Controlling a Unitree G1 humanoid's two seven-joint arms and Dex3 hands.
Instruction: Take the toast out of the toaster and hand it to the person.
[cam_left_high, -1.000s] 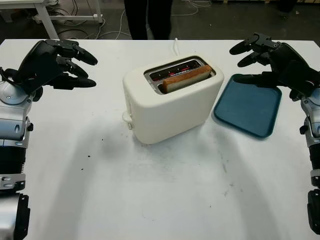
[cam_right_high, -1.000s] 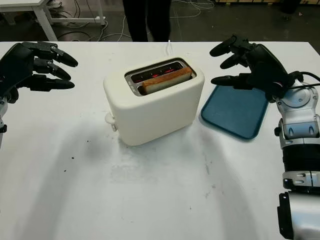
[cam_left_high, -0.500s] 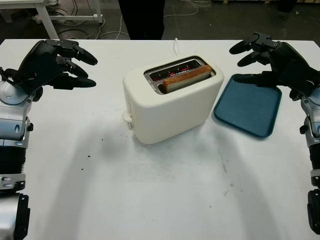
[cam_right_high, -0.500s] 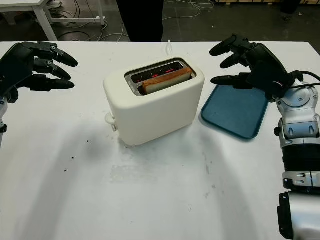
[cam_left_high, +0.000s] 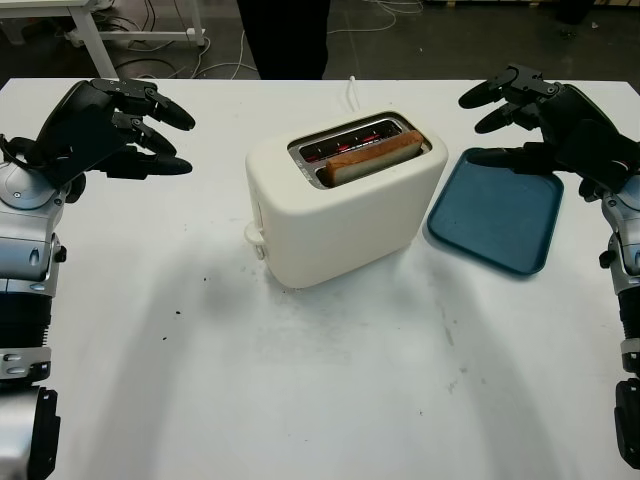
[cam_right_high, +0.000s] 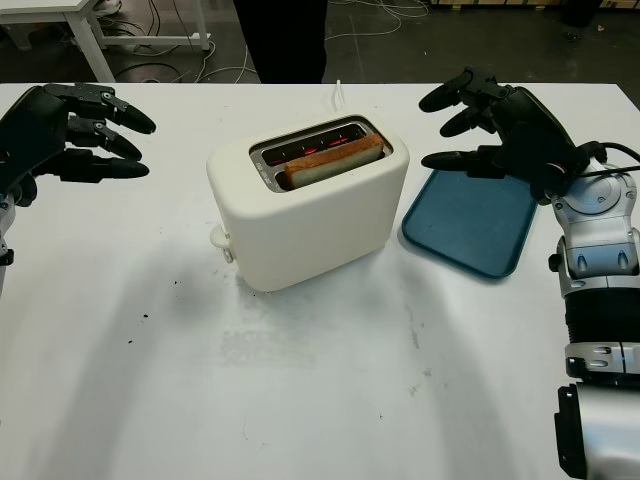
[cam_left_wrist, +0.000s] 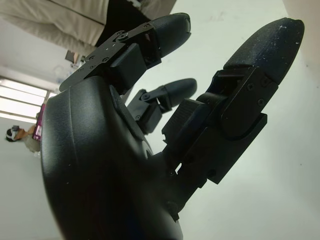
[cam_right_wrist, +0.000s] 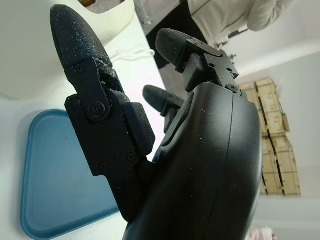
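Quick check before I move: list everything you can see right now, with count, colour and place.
toaster: one, cream, middle of the table, slots glowing red inside.
toast: one slice, browned, standing in the toaster's near slot.
tray: one, blue, flat on the table, right of the toaster.
table: one, white, with a few dark crumbs on it.
cord: one, white, running from behind the toaster to the far edge.
person: one, dark trousers, standing at the far side of the table.
left robot hand: black, open, raised left of the toaster.
right robot hand: black, open, raised above the tray's far end.
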